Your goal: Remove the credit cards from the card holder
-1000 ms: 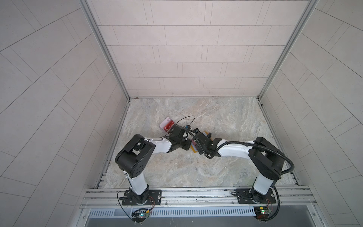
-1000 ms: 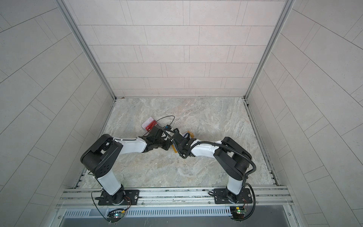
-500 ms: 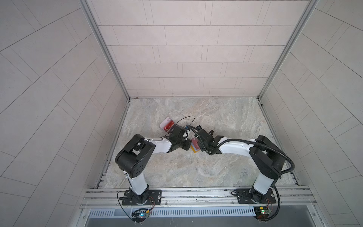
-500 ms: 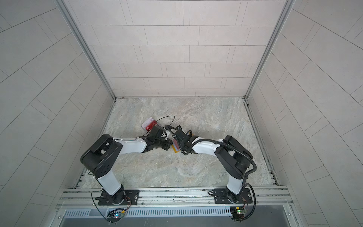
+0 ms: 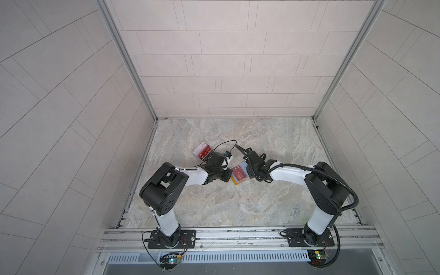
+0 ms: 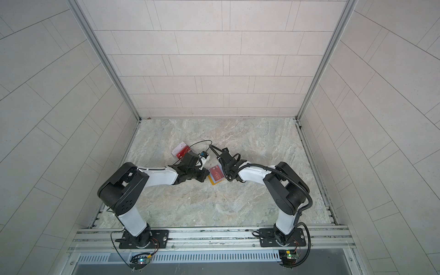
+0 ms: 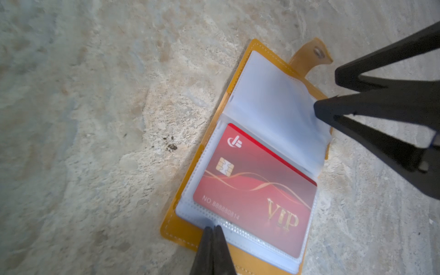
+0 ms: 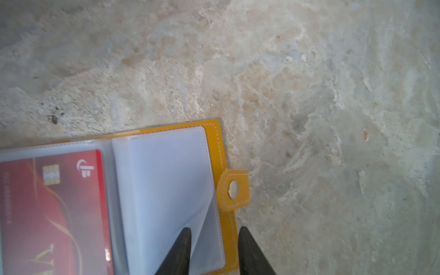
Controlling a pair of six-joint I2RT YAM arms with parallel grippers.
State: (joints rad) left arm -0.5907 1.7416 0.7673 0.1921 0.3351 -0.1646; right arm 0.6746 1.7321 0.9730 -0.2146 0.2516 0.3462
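The mustard-yellow card holder (image 5: 237,182) (image 6: 215,182) lies open on the stone table between both grippers. A red VIP credit card (image 7: 254,188) (image 8: 54,209) sits inside one clear sleeve. My left gripper (image 7: 212,228) (image 5: 230,175) is shut, and its tips press on the sleeve corner at the holder's (image 7: 188,235) edge. My right gripper (image 8: 214,229) (image 7: 327,91) (image 5: 248,170) is open. It straddles the holder's edge (image 8: 215,142) near the snap tab (image 8: 234,190). One of its fingers (image 8: 187,238) rests on a partly lifted empty sleeve.
In both top views, loose red and whitish cards (image 5: 202,152) (image 6: 181,152) lie on the table behind my left wrist. Tiled walls close in the table at the back and on both sides. Both arm bases stand on the front rail (image 5: 238,234).
My right gripper has drawn back toward the holder's tab edge, uncovering the red card in the top views. Its jaws have narrowed a little. The left gripper has stayed put and shut.
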